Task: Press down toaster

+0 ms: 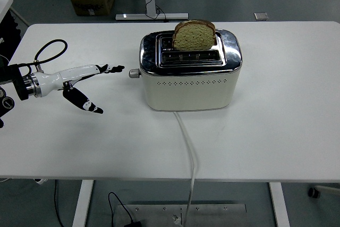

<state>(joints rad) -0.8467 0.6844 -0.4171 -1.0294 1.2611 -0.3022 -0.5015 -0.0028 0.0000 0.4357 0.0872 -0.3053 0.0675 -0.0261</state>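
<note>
left robot hand (87, 81) extended, fingers (114, 69) straight, thumb down

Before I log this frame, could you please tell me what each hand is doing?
Left hand: open, holding nothing, short of the toaster lever.
Right hand: not in view.

One toaster (190, 75) stands on the one table (276, 131), toward its far edge. One slice of bread (194, 35) sticks up from one of the toaster's two slots. One lever knob (134, 73) shows on its left end, and one cord (189, 152) runs off the near edge. One robot hand (85, 81) is over the table's left side.
</note>
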